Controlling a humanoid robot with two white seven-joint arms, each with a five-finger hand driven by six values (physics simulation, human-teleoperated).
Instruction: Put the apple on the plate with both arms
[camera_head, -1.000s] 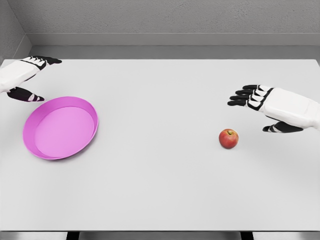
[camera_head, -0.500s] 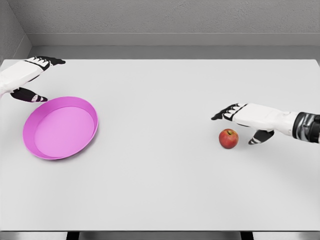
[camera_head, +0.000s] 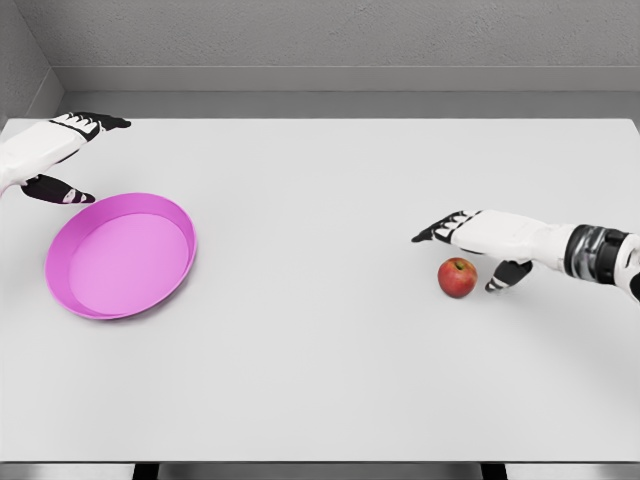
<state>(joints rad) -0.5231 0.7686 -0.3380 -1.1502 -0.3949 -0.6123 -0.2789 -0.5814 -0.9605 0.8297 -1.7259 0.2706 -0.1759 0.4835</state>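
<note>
- The red apple (camera_head: 458, 277) sits on the white bench (camera_head: 330, 360) toward its right edge, upright, stem up, held by nothing.
- The right hand (camera_head: 478, 245) reaches in from the right edge, its fingers (camera_head: 436, 230) spread above and behind the apple and the thumb low on the apple's right side; the fingers are apart and grip nothing.
- The pink plate (camera_head: 170, 285) lies near the left edge, well apart from the apple, with nothing in it.
- The left hand (camera_head: 50, 155) hovers by the far left corner just behind the plate, fingers relaxed and apart, holding nothing.
- Risk: the apple is round and loose, so if the thumb or the fingers touch first on 1 side only, it will likely roll away across the bench.
- Risk: a shallow close over the top could squeeze it out of the hand on lifting.
- Risk: the long carry to the plate, or a handover between the 2 hands, could drop it if the grip is off-centre.
</note>
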